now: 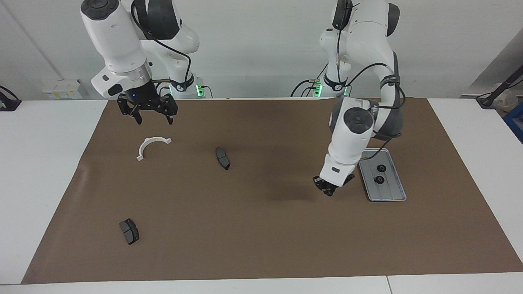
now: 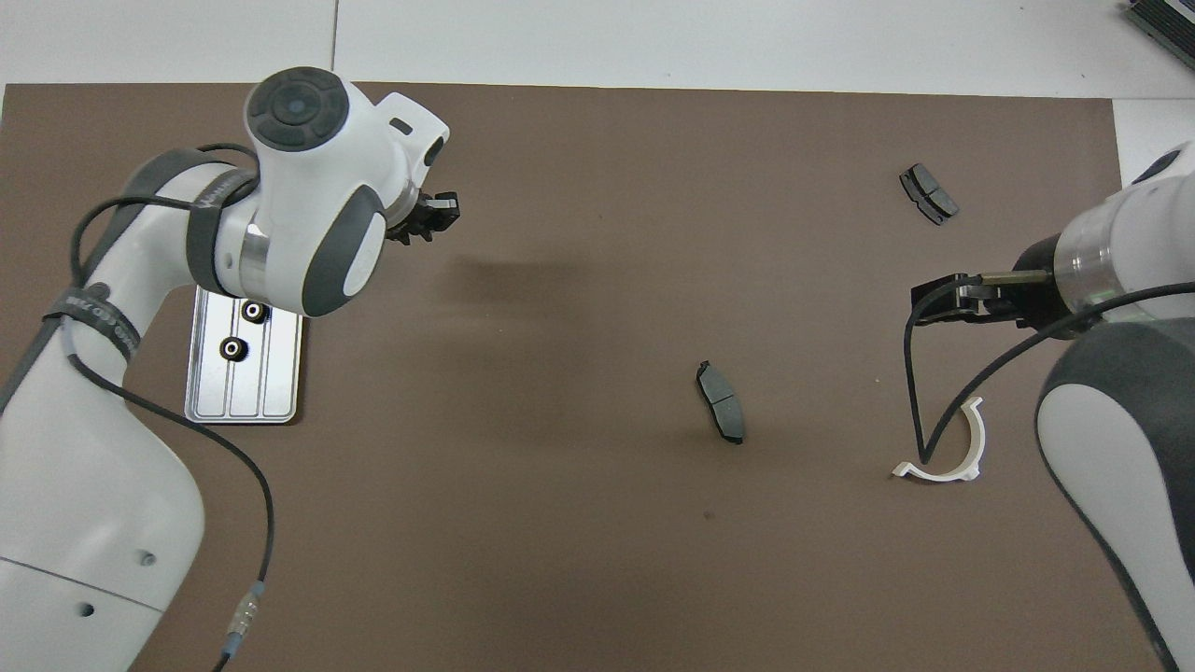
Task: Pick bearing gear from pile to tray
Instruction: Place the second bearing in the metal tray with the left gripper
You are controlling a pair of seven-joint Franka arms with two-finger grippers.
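Tray [image 1: 388, 196] with two black round pieces [image 1: 381, 173] lies toward the left arm's end of the table in the facing view; the left pincer [image 1: 328, 191] hangs partly closed over the mat just beside it, any held piece too small to tell. Overhead, the right pincer [image 2: 938, 303] waits spread near the white bracket [image 2: 952, 448].

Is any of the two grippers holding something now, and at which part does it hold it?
The left gripper, raised over the mat beside the tray, is partly closed; whether a small part sits between its jaws cannot be told. The right gripper waits open, holding nothing.
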